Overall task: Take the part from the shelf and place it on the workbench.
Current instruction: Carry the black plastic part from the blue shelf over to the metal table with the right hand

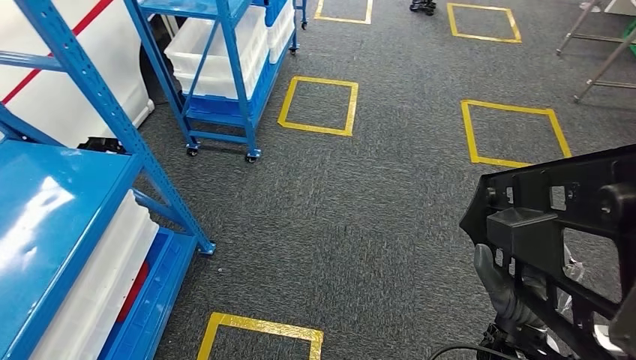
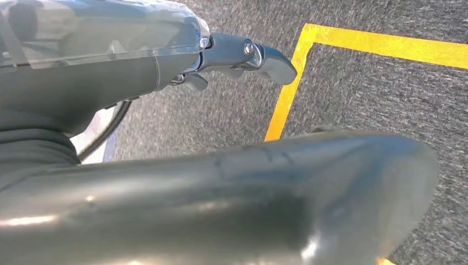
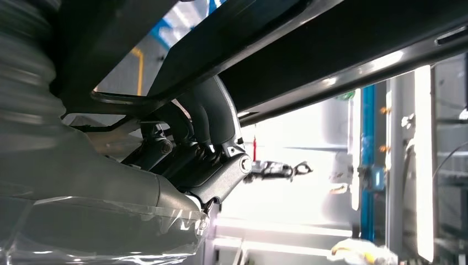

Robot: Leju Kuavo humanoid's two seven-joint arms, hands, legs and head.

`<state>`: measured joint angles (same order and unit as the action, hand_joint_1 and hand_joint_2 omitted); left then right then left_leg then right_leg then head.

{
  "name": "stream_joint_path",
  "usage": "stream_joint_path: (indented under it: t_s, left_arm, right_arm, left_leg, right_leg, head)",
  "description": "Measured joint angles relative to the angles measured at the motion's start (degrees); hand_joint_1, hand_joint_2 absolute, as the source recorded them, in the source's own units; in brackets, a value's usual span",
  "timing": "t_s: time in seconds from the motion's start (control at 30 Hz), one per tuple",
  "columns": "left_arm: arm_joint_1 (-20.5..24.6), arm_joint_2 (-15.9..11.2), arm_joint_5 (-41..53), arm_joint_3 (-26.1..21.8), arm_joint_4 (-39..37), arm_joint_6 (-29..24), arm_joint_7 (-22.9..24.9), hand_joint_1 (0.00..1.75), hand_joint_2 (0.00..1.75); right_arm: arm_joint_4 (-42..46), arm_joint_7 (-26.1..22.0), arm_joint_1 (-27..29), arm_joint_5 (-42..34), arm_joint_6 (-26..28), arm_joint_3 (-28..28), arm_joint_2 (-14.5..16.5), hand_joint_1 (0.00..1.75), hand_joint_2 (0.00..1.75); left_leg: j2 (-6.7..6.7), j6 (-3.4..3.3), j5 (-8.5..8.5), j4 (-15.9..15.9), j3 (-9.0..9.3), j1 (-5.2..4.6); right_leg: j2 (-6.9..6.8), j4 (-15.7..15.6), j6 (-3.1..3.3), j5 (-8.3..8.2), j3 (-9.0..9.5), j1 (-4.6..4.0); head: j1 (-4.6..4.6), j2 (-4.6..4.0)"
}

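The part (image 1: 555, 217) is a large black plastic frame with ribs and openings, held up at the lower right of the head view above the carpet. My right hand (image 1: 502, 289) grips it from below, grey fingers wrapped on one of its bars. The right wrist view shows these fingers (image 3: 204, 127) curled around a dark bar of the part (image 3: 309, 49). My left hand (image 2: 232, 176) hangs over the carpet holding nothing, its thumb (image 2: 309, 182) large in the foreground and a finger (image 2: 265, 55) stretched out beyond it.
A blue shelf (image 1: 52, 202) with white bins (image 1: 97, 285) underneath stands close at the left. A second blue rack on casters (image 1: 225, 67) holds white bins further back. Yellow tape squares (image 1: 319, 105) mark the grey carpet. Metal stand legs (image 1: 600, 45) rise at the far right.
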<state>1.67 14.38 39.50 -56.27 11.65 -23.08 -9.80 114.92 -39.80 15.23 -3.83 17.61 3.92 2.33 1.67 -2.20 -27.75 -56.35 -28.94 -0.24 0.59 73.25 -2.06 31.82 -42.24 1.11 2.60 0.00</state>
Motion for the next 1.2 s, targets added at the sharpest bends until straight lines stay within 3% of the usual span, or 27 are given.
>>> stream_joint_path:
  t_s: [0.03,0.07,0.13,0.2,0.23,0.3,0.33,0.4,0.43,0.47,0.5,0.53,0.57,0.63,0.7,0.73,0.77,0.8,0.83,0.9,0.97,1.03,1.07,1.13,1.2]
  left_arm:
    - [-0.1,0.0,0.0,0.0,0.0,0.0,-0.1,0.00,0.00]
    - [-0.1,0.1,-0.1,0.0,0.0,0.0,-0.2,0.00,0.00]
    - [-0.1,0.2,-0.4,-0.1,0.0,0.0,-0.4,0.00,0.00]
    - [-0.2,0.3,-0.6,-0.2,0.0,-0.2,-0.5,0.00,0.00]
    - [-0.2,0.4,-0.6,-0.3,0.0,-0.2,-0.6,0.00,0.00]
    - [-0.1,0.4,-0.6,-0.4,0.0,-0.3,-0.6,0.00,0.00]
    - [-0.1,0.4,-0.6,-0.4,0.0,-0.3,-0.6,0.00,0.00]
    - [-0.1,0.4,-0.7,-0.5,0.0,-0.3,-0.7,0.00,0.00]
    - [-0.2,0.4,-0.7,-0.6,0.0,-0.4,-0.7,0.00,0.00]
    - [-0.3,0.4,-0.7,-0.8,0.0,-0.3,-0.7,0.00,0.00]
    - [-0.4,0.4,-0.8,-0.9,0.0,-0.3,-0.7,0.00,0.00]
    - [-0.4,0.4,-0.9,-1.0,0.0,-0.2,-0.7,0.00,0.00]
    - [-0.5,0.5,-0.9,-1.0,0.0,0.0,-0.8,0.00,0.00]
    - [-0.5,0.4,-1.0,-1.1,0.0,0.6,-1.1,0.00,0.00]
    - [-0.5,0.4,-0.9,-1.2,0.0,1.2,-1.3,0.00,0.00]
    - [-0.5,0.4,-0.8,-1.2,0.0,1.5,-1.4,0.00,0.00]
    - [-0.5,0.4,-0.7,-1.2,0.0,1.8,-1.5,0.00,0.00]
    - [-0.4,0.3,-0.5,-1.2,0.0,2.2,-1.6,0.00,0.00]
    - [-0.3,0.3,-0.4,-1.2,0.0,2.7,-1.7,0.00,0.00]
    - [-0.4,0.3,-0.1,-1.2,0.0,3.5,-2.0,0.00,0.00]
    - [-0.5,0.2,0.1,-1.2,0.0,4.1,-2.2,0.00,0.00]
    - [-0.7,0.1,0.1,-1.2,0.0,4.3,-2.2,0.00,0.00]
    - [-0.7,0.0,0.2,-1.2,0.0,4.3,-2.3,0.00,0.00]
    - [-0.6,-0.1,0.4,-1.2,0.0,4.6,-2.3,0.00,0.00]
    - [-0.6,-0.1,0.7,-1.2,0.0,5.1,-2.4,0.00,0.00]
  right_arm:
    - [-0.3,0.0,0.0,0.0,0.1,0.0,-0.3,1.75,1.75]
    - [-0.6,0.0,-0.1,-0.1,0.1,0.0,-0.5,1.75,1.75]
    - [-1.2,0.0,-0.4,0.0,0.3,-0.1,-1.1,1.75,1.75]
    - [-1.6,0.0,-0.9,0.0,0.6,-0.3,-1.7,1.75,1.75]
    - [-1.8,0.0,-1.0,0.0,0.8,-0.4,-1.9,1.75,1.75]
    - [-2.2,0.0,-1.1,0.1,1.0,-0.5,-2.2,1.75,1.75]
    - [-2.3,0.0,-1.1,0.1,1.0,-0.5,-2.4,1.75,1.75]
    - [-2.5,0.0,-1.3,0.1,1.1,-0.5,-2.5,1.75,1.75]
    - [-2.6,0.0,-1.5,0.1,1.2,-0.6,-2.5,1.75,1.75]
    - [-2.7,0.0,-1.6,0.2,1.5,-0.6,-2.6,1.75,1.75]
    - [-2.8,0.0,-1.6,0.3,1.9,-0.7,-2.7,1.75,1.75]
    - [-2.9,0.0,-1.6,0.4,2.3,-0.8,-2.9,1.75,1.75]
    - [-3.0,0.0,-1.6,0.5,2.8,-1.0,-3.1,1.75,1.75]
    - [-3.0,0.0,-1.5,0.7,3.8,-1.3,-3.6,1.75,1.75]
    - [-3.0,0.0,-1.6,0.7,4.9,-1.5,-4.2,1.75,1.75]
    - [-3.0,0.0,-1.5,0.7,5.3,-1.5,-4.5,1.75,1.75]
    - [-2.9,0.0,-1.3,0.7,5.7,-1.5,-4.8,1.75,1.75]
    - [-2.7,0.0,-1.0,0.7,6.1,-1.5,-5.2,1.75,1.75]
    - [-2.4,0.0,-0.4,0.8,6.6,-1.5,-5.5,1.75,1.75]
    - [-1.6,0.0,0.6,1.1,7.6,-1.5,-6.1,1.75,1.75]
    - [-0.8,-0.1,1.0,1.6,8.2,-1.5,-6.5,1.75,1.75]
    - [-0.4,-0.1,1.5,1.8,8.4,-1.5,-6.7,1.75,1.75]
    - [-0.2,-0.1,1.9,1.9,8.6,-1.5,-6.8,1.75,1.75]
    - [0.2,0.0,2.6,2.5,9.5,-1.5,-7.0,1.75,1.75]
    - [1.1,0.0,3.0,3.6,11.2,-1.5,-7.2,1.75,1.75]
  left_leg:
    - [0.86,0.02,-0.03,-0.1,-0.09,-0.05]
    - [1.66,0.06,-0.11,-0.1,-0.12,-0.07]
    - [3.13,0.32,-0.42,-0.3,0.02,-0.10]
    - [4.34,0.88,-0.88,-0.6,0.17,-0.39]
    - [4.86,1.18,-1.04,-0.7,0.27,-0.53]
    - [5.85,1.69,-1.26,-0.7,0.47,-0.63]
    - [5.39,2.02,-1.64,-1.0,0.46,-0.53]
    - [2.34,2.61,-4.03,-4.4,-0.96,-0.25]
    - [0.40,2.80,-5.96,-8.0,-2.58,-0.08]
    - [-0.70,2.89,-7.89,-12.2,-4.56,0.00]
    - [-1.13,2.93,-9.18,-15.9,-6.38,0.04]
    - [-1.26,2.93,-9.41,-18.1,-7.51,0.06]
    - [-1.33,2.87,-8.39,-17.9,-7.59,0.11]
    - [-2.68,2.62,-3.95,-11.5,-4.98,0.32]
    - [-6.33,2.31,-0.99,-4.4,-2.18,0.66]
    - [-7.67,2.19,-0.58,-2.6,-1.54,0.68]
    - [-8.10,2.02,-0.69,-2.1,-1.35,0.62]
    - [-7.40,1.77,-0.55,-1.8,-1.24,0.55]
    - [-6.54,1.38,-0.29,-1.5,-1.10,0.50]
    - [-4.63,0.58,0.27,-0.8,-0.93,0.56]
    - [-2.60,0.13,0.45,-0.5,-0.96,0.38]
    - [-0.49,-0.01,0.37,-0.5,-1.11,0.22]
    - [0.50,0.01,0.31,-0.5,-1.17,0.20]
    - [2.21,0.23,0.13,-0.6,-1.15,0.20]
    - [3.53,0.74,-0.26,-0.8,-0.89,-0.05]
  right_leg:
    - [-0.19,1.3,-0.17,0.17,-0.36,0.11]
    - [-0.44,0.4,-0.27,-0.71,0.49,0.20]
    - [-2.20,-6.9,-0.21,-3.80,4.88,0.17]
    - [-4.18,-13.2,0.55,-5.42,8.33,-0.34]
    - [-4.59,-14.4,1.01,-5.43,8.87,-0.62]
    - [-3.32,-14.5,1.81,-5.57,8.69,-0.77]
    - [-2.68,-14.7,2.13,-5.70,8.64,-0.66]
    - [-1.42,-15.0,2.87,-6.04,8.56,-0.37]
    - [-0.81,-15.0,3.12,-6.14,8.46,-0.37]
    - [-0.14,-15.0,3.32,-6.22,8.34,-0.39]
    - [0.63,-15.0,3.38,-6.27,8.26,-0.42]
    - [1.44,-14.9,3.40,-6.31,8.21,-0.44]
    - [2.32,-14.8,3.39,-6.34,8.20,-0.44]
    - [4.12,-14.6,3.24,-6.39,8.22,-0.40]
    - [5.70,-14.4,2.72,-6.53,7.94,-0.40]
    - [6.42,-14.3,2.32,-6.66,7.69,-0.32]
    - [7.16,-14.4,1.82,-6.85,7.42,-0.23]
    - [7.98,-14.5,1.31,-7.09,7.18,-0.08]
    - [7.95,-14.4,0.94,-7.13,6.97,0.05]
    - [4.94,-12.2,0.50,-5.55,5.79,-0.13]
    - [1.06,-6.1,0.19,-1.83,3.00,-0.27]
    - [0.00,-0.3,-0.19,0.70,0.48,-0.06]
    - [-0.24,0.2,-0.33,0.56,0.44,0.04]
    - [-1.49,-4.7,-0.45,-2.13,3.70,0.16]
    - [-4.58,-12.1,0.02,-4.38,8.13,-0.10]
  head:
    - [0.00,0.00]
    - [0.00,0.00]
    - [0.00,0.00]
    - [0.01,0.00]
    - [0.01,0.00]
    - [0.00,0.00]
    - [0.00,0.00]
    - [0.01,0.00]
    - [0.02,0.00]
    - [0.02,0.00]
    - [0.02,0.00]
    - [0.02,0.00]
    - [0.02,0.00]
    - [0.02,0.00]
    - [0.02,0.00]
    - [0.02,0.00]
    - [0.02,0.00]
    - [0.02,0.00]
    - [0.02,0.00]
    - [0.01,0.00]
    - [-0.01,0.00]
    - [0.00,0.00]
    - [0.00,0.00]
    - [0.00,0.00]
    - [0.01,0.00]
